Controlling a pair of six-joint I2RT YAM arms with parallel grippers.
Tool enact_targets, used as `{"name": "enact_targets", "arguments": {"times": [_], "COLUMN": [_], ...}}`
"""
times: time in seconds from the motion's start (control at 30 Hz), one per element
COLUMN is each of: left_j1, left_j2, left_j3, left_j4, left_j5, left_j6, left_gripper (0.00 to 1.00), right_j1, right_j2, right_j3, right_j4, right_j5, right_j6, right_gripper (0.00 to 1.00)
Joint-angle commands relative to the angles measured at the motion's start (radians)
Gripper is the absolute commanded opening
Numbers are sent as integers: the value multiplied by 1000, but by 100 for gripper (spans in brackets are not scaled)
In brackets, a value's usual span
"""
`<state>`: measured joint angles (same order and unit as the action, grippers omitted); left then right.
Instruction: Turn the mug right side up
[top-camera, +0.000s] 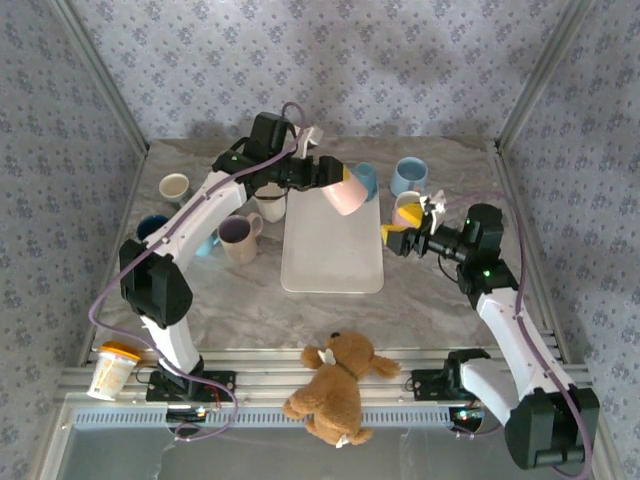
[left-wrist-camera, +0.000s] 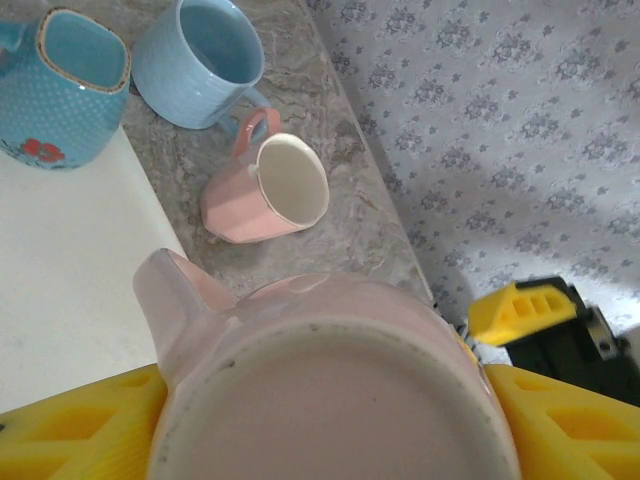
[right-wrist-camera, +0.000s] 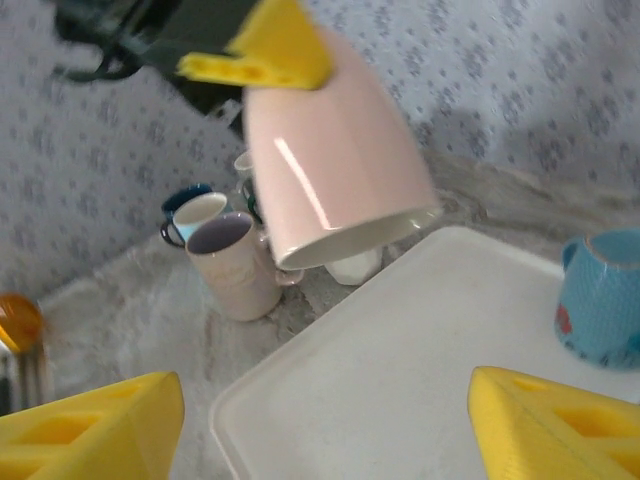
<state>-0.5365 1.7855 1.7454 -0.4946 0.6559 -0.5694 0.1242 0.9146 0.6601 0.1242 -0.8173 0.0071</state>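
Above the far end of the white tray (top-camera: 330, 262), the pink mug (top-camera: 347, 198) hung clear of the surface (top-camera: 430, 300). It was tilted, with its mouth facing down and toward my right side and its base toward my left wrist. My left pincer (top-camera: 338, 182) was clamped across the body near that base, a yellow pad on each side and the handle sticking out beside one finger. I judged myself in the middle of the turn: the mug was lifted and tipped partway, but not yet upright and not set down.

My right pincer (top-camera: 398, 238) stood with its jaws wide and nothing between them, near the tray's right edge. It was aimed at the mug's open rim but well apart from it.

As I read it, the next move called for rolling the wrist until the rim faced up, or for a handover to the right pincer, then lowering the mug onto bare tray. A second pink cup (left-wrist-camera: 268, 190) stood upright just off the tray's right edge, with a blue mug (left-wrist-camera: 195, 60) beyond it. The descent would have needed to stay away from both.
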Motion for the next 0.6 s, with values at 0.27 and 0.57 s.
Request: {"name": "enact_targets", "arguments": {"times": [0.27,0.57], "left_j1": [11,9], "left_j2": [-82,-54], "left_j3": [7,57], "left_j4": [35,-16], "left_j5": [90,179], "left_j6": [-81,-81], "left_gripper": [55,51], "right_j1": [122,158], "right_j2": [-14,86], "right_j3": [-17,-11], "right_j4": [59,244], "right_j5": [213,261], "right_j6": [-602,-685], "right_gripper": [71,63]}}
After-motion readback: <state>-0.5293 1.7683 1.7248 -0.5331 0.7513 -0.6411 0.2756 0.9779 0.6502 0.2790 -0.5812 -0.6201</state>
